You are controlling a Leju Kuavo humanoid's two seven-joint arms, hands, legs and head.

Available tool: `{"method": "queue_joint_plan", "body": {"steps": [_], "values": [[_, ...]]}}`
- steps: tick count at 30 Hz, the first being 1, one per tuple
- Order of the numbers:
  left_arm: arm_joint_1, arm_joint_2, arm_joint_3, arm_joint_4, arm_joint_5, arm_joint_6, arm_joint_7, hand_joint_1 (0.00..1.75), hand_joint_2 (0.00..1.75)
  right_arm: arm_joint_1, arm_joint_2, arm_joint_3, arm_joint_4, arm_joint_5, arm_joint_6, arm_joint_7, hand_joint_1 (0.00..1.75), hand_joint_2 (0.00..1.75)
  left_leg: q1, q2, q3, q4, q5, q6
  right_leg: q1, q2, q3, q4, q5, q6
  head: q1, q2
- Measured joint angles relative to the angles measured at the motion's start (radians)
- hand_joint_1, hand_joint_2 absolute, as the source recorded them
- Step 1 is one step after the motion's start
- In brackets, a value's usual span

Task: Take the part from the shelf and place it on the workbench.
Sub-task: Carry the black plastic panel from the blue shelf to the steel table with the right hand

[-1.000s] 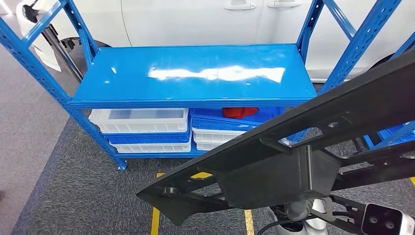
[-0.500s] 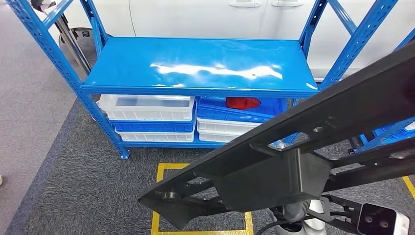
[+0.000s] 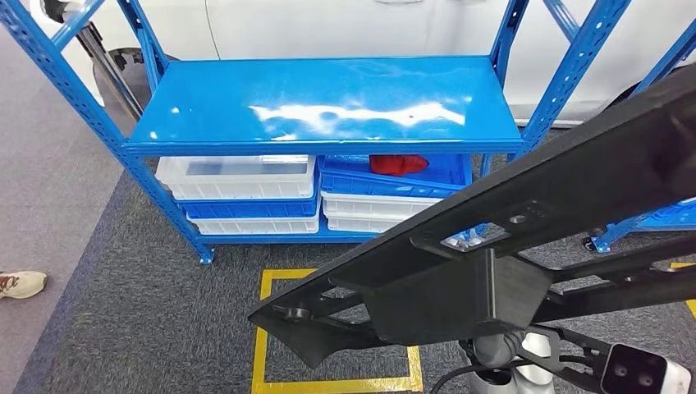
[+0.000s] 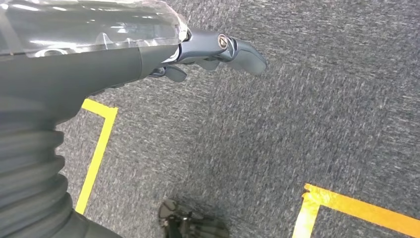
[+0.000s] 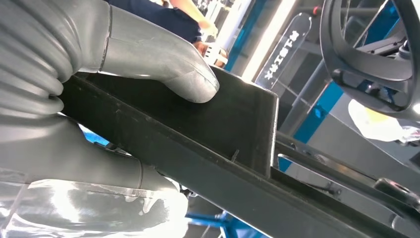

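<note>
A long black plastic part (image 3: 501,254) with a boxy block in its middle slants across the head view, from low centre up to the right edge. My right hand (image 5: 74,99) grips this black part (image 5: 233,148), its thick grey thumb (image 5: 168,69) pressed on the block's flat face. In the left wrist view my left hand (image 4: 148,54) hangs over grey carpet, its dark fingers (image 4: 242,52) stretched out and holding nothing. The blue shelf (image 3: 328,107) stands ahead of me, its upper tier bare and glossy.
White and blue bins (image 3: 246,193) are stacked under the shelf's upper tier, one with a red item (image 3: 398,164). A yellow taped square (image 3: 279,328) marks the carpet. A person's shoe (image 3: 20,283) lies at the left edge. A white car body (image 3: 345,25) stands behind the shelf.
The whole picture has shifted: the shelf now sits a little further off and more of the yellow square shows. A shoe has come into view at the left. The part stays in my right hand.
</note>
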Motion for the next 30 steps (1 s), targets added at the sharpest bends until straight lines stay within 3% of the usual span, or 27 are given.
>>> {"method": "queue_joint_plan", "body": {"steps": [1, 2, 3, 4, 6, 7, 9, 11, 13, 15, 16, 17, 18, 19, 20, 22, 24, 26, 28, 30], "values": [[0.001, 0.0, 0.002, 0.0, 0.0, -0.001, 0.003, 0.0, 1.75, 0.0, 0.0, 0.0, 0.0, 0.004, -0.003, 0.0, 1.75, 1.75, 0.001, 0.0, -0.031, 0.066, -0.024, -0.003, 0.0, 0.005, -0.002, 0.001, 0.001, -0.001, 0.0, 0.0], [0.002, -0.001, 0.004, 0.0, 0.001, -0.001, 0.006, 0.0, 1.75, 0.0, -0.001, -0.001, -0.001, 0.009, -0.004, 0.0, 1.75, 1.75, 0.002, 0.0, -0.049, 0.105, -0.03, -0.005, 0.001, 0.011, -0.004, 0.002, 0.003, -0.001, 0.0, 0.0], [0.003, -0.002, 0.007, 0.0, 0.002, -0.001, 0.009, 0.0, 1.75, -0.001, -0.001, -0.001, -0.003, 0.013, -0.004, 0.0, 1.75, 1.75, 0.003, -0.001, -0.048, 0.103, -0.015, -0.006, 0.001, 0.018, -0.005, 0.003, 0.004, 0.0, 0.0, 0.0], [0.003, -0.002, 0.009, 0.0, 0.003, -0.001, 0.012, 0.0, 1.75, -0.003, -0.002, -0.001, -0.006, 0.016, -0.004, 0.0, 1.75, 1.75, 0.005, -0.004, -0.028, 0.061, 0.018, -0.005, 0.0, 0.027, -0.005, 0.005, 0.004, 0.002, 0.0, 0.0], [0.003, -0.002, 0.013, 0.0, 0.003, -0.001, 0.018, 0.0, 1.75, -0.016, -0.003, -0.002, -0.012, 0.016, -0.006, 0.0, 1.75, 1.75, 0.009, -0.037, 0.037, -0.078, 0.086, -0.002, 0.002, 0.045, -0.009, 0.012, 0.005, 0.008, 0.0, 0.0], [0.003, -0.002, 0.014, 0.0, 0.003, 0.0, 0.021, 0.0, 1.75, -0.025, -0.003, -0.002, -0.014, 0.015, -0.012, 0.0, 1.75, 1.75, 0.011, -0.055, 0.061, -0.131, 0.103, 0.0, 0.002, 0.055, -0.013, 0.016, 0.006, 0.013, 0.0, 0.0], [0.002, -0.003, 0.015, 0.0, 0.002, 0.004, 0.027, 0.0, 1.75, -0.041, -0.004, -0.001, -0.019, 0.012, -0.031, 0.0, 1.75, 1.75, 0.01, -0.072, 0.074, -0.169, 0.104, 0.007, 0.002, 0.073, -0.025, 0.019, 0.013, 0.027, 0.0, 0.0], [0.001, -0.004, 0.015, 0.0, 0.001, 0.018, 0.034, 0.0, 1.75, -0.05, -0.008, -0.001, -0.029, 0.011, -0.055, 0.0, 1.75, 1.75, 0.011, -0.053, 0.073, -0.175, 0.11, 0.02, 0.001, 0.08, -0.033, 0.018, 0.019, 0.041, 0.0, 0.0], [0.0, -0.004, 0.015, 0.0, -0.002, 0.038, 0.041, 0.0, 1.75, -0.06, -0.014, 0.0, -0.039, 0.01, -0.079, 0.0, 1.75, 1.75, 0.013, -0.031, 0.071, -0.181, 0.119, 0.036, 0.002, 0.047, -0.055, 0.062, -0.011, 0.049, 0.0, 0.0], [0.002, -0.004, 0.015, 0.0, -0.005, 0.053, 0.046, 0.0, 1.75, -0.068, -0.021, 0.0, -0.042, 0.008, -0.095, 0.0, 1.75, 1.75, 0.01, -0.008, 0.067, -0.182, 0.122, 0.043, 0.001, 0.009, -0.108, 0.181, -0.078, 0.054, 0.0, 0.0], [0.003, -0.004, 0.015, 0.0, -0.006, 0.058, 0.048, 0.0, 1.75, -0.069, -0.024, 0.0, -0.042, 0.008, -0.101, 0.0, 1.75, 1.75, 0.008, 0.004, 0.065, -0.182, 0.122, 0.044, 0.0, 0.003, -0.138, 0.248, -0.107, 0.057, 0.0, 0.0], [0.003, -0.004, 0.015, 0.0, -0.006, 0.062, 0.05, 0.0, 1.75, -0.069, -0.027, 0.0, -0.042, 0.008, -0.105, 0.0, 1.75, 1.75, 0.007, 0.016, 0.063, -0.181, 0.122, 0.044, -0.001, 0.001, -0.157, 0.293, -0.121, 0.058, 0.0, 0.0], [0.003, -0.004, 0.016, 0.0, -0.006, 0.064, 0.051, 0.0, 1.75, -0.069, -0.03, 0.0, -0.042, 0.008, -0.107, 0.0, 1.75, 1.75, 0.006, 0.028, 0.063, -0.181, 0.122, 0.044, -0.001, -0.002, -0.157, 0.302, -0.115, 0.058, 0.0, 0.0], [0.002, -0.004, 0.016, 0.0, -0.006, 0.065, 0.051, 0.0, 1.75, -0.069, -0.032, 0.0, -0.042, 0.008, -0.108, 0.0, 1.75, 1.75, 0.005, 0.039, 0.063, -0.18, 0.122, 0.044, -0.001, -0.007, -0.136, 0.268, -0.092, 0.057, 0.0, 0.0], [0.001, -0.004, 0.016, 0.0, -0.006, 0.065, 0.052, 0.0, 1.75, -0.07, -0.034, 0.0, -0.043, 0.008, -0.108, 0.0, 1.75, 1.75, 0.004, 0.048, 0.065, -0.18, 0.121, 0.043, 0.0, -0.018, -0.097, 0.199, -0.059, 0.053, 0.0, 0.0], [-0.001, -0.005, 0.016, 0.0, -0.008, 0.074, 0.052, 0.0, 1.75, -0.073, -0.036, 0.001, -0.045, 0.009, -0.11, 0.0, 1.75, 1.75, -0.001, 0.065, 0.067, -0.179, 0.118, 0.038, 0.008, -0.057, -0.025, 0.063, -0.017, 0.038, 0.0, 0.0], [-0.002, -0.007, 0.015, 0.0, -0.018, 0.102, 0.055, 0.0, 1.75, -0.077, -0.038, 0.002, -0.047, 0.01, -0.117, 0.0, 1.75, 1.75, -0.005, 0.081, 0.068, -0.179, 0.115, 0.029, 0.018, -0.072, -0.005, 0.014, -0.01, 0.025, 0.0, 0.0], [-0.003, -0.008, 0.014, 0.0, -0.034, 0.13, 0.061, 0.0, 1.75, -0.078, -0.041, 0.008, -0.049, 0.011, -0.128, 0.0, 1.75, 1.75, -0.007, 0.094, 0.07, -0.18, 0.113, 0.018, 0.016, -0.051, -0.008, 0.009, -0.005, 0.015, 0.0, 0.0], [-0.004, -0.01, 0.012, 0.0, -0.048, 0.14, 0.063, 0.0, 1.75, -0.077, -0.043, 0.019, -0.057, 0.011, -0.134, 0.0, 1.75, 1.75, -0.005, 0.065, 0.061, -0.15, 0.086, 0.008, 0.008, -0.032, -0.007, 0.001, 0.002, 0.004, 0.0, 0.0], [0.001, -0.012, 0.01, 0.0, -0.059, 0.141, 0.06, 0.0, 1.75, -0.071, -0.044, 0.031, -0.071, 0.009, -0.126, 0.0, 1.75, 1.75, -0.001, 0.019, 0.015, -0.039, 0.02, 0.001, 0.004, -0.012, -0.007, -0.002, 0.006, -0.002, 0.0, 0.0]]}}
